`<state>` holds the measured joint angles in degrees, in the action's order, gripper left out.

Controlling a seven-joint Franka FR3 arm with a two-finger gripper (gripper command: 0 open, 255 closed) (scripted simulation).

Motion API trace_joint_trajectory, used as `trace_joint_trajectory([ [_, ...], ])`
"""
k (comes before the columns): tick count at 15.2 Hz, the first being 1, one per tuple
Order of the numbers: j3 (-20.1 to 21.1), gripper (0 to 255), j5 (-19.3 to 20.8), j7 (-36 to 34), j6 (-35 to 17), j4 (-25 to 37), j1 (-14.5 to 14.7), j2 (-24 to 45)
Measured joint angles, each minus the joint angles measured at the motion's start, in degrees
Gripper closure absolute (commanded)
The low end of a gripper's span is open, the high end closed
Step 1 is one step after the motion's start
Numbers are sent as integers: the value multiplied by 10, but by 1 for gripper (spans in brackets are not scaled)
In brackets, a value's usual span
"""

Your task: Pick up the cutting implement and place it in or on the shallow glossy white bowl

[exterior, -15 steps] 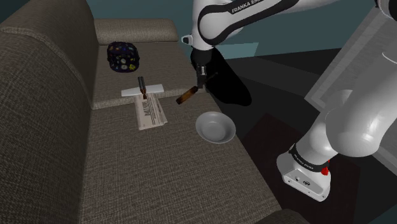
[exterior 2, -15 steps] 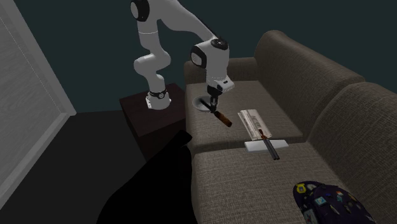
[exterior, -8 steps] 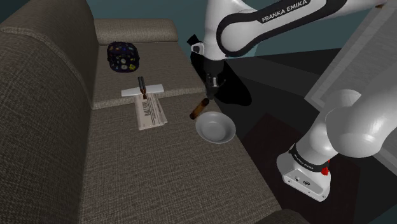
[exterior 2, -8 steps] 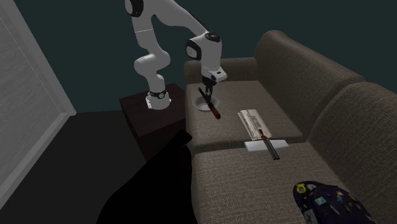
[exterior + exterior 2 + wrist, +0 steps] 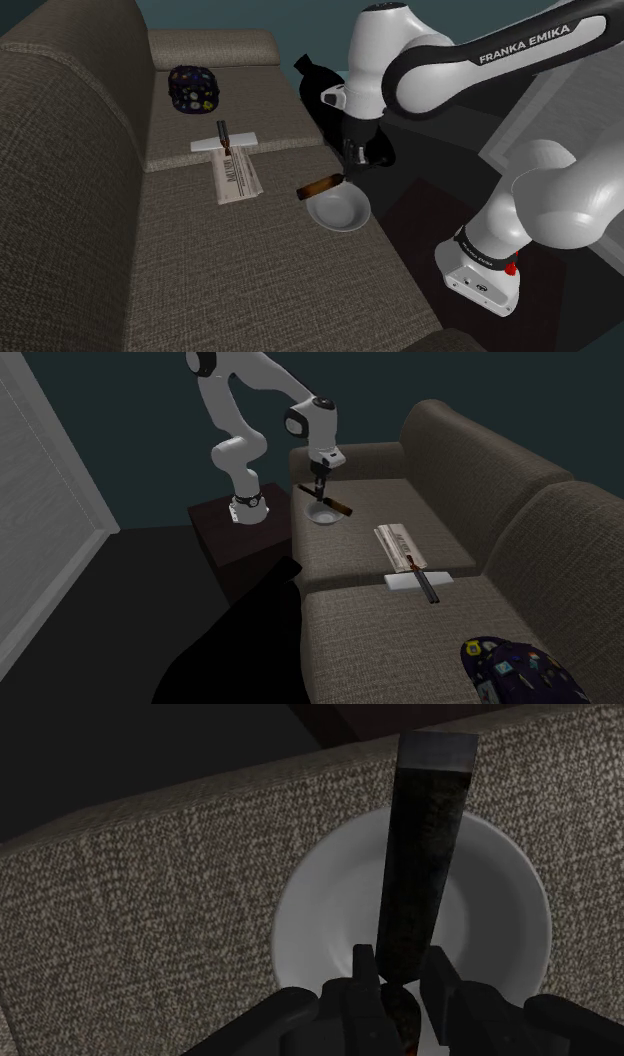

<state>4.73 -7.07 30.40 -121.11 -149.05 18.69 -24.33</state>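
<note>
1. Gripper (image 5: 400, 976) is closed on the knife (image 5: 425, 854), pinching it near the middle, where blade meets handle. The rest of the knife sticks out past the fingers, over the white bowl (image 5: 320, 914).
2. The bowl rests on the sofa seat (image 5: 250, 260), near the seat's front edge. The knife hangs above it, tilted, not yet set down.
3. Step in hand, as I judge it: lower and release. Centre the knife's long body over the bowl and descend before opening, or the overhanging end may tip it onto the cushion.
4. Unclear: the clearance between knife and bowl.
</note>
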Motion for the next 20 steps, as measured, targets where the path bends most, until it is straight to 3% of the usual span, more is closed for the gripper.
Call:
trace_joint_trajectory([
  [12,6,255,-9,4,-108,-53,4,55],
  [18,7,255,-9,5,-119,-57,4,63],
  [19,7,0,-9,5,-119,-57,4,63],
  [20,7,0,-9,5,-119,-57,4,63],
])
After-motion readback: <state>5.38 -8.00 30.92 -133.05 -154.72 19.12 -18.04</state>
